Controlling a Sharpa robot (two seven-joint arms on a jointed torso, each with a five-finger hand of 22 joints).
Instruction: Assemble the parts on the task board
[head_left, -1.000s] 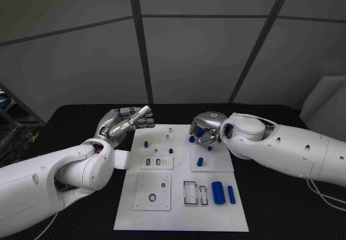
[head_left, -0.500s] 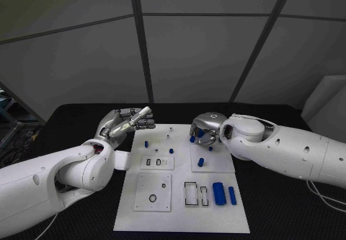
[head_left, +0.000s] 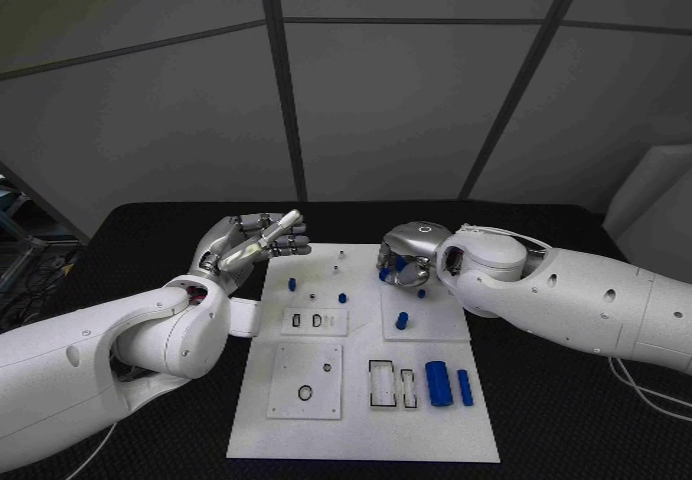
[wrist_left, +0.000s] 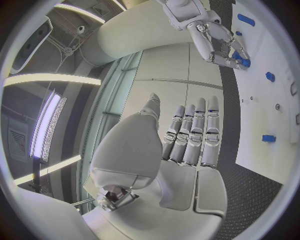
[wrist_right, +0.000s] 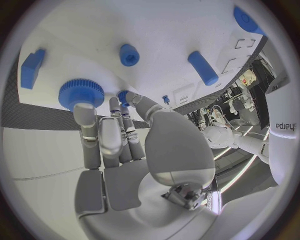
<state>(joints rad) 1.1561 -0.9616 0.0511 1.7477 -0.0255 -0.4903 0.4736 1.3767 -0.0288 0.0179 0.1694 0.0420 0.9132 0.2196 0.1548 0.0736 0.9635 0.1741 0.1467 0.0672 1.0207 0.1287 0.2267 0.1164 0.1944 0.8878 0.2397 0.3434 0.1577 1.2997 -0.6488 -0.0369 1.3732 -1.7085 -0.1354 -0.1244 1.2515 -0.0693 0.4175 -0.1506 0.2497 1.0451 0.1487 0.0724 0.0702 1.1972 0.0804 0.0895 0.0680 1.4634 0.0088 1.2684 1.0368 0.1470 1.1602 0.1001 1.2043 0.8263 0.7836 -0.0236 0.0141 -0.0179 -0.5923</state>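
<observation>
Grey wall panels rise behind a black table (head_left: 144, 225), and the white task board (head_left: 361, 420) lies in the middle of it, one short edge toward the wall and the other toward the robot.

At the board's far left corner the left hand (head_left: 257, 242) hovers above the table, just off the board's edge. Its fingers are straight and pressed side by side, thumb apart, and nothing is in it; the left wrist view shows the same flat, unloaded palm (wrist_left: 187, 145).

Over the far right part of the board the right hand (head_left: 408, 255) is bent down, fingers pointing at the surface. In the right wrist view its fingertips (wrist_right: 84, 112) touch a blue toothed gear (wrist_right: 81, 93) that sits on the board near the far right edge; whether they actually grip it I cannot tell. Beside the gear in that view are a small blue round peg (wrist_right: 129, 54), a longer blue cylinder (wrist_right: 202, 67) and a blue block (wrist_right: 31, 67).

Near the board's near right corner a thick blue cylinder (head_left: 437, 384) and a thinner blue bar (head_left: 463, 387) lie side by side, next to a rectangular slot (head_left: 381, 384). A black ring (head_left: 304, 394) sits on the near left portion.
</observation>
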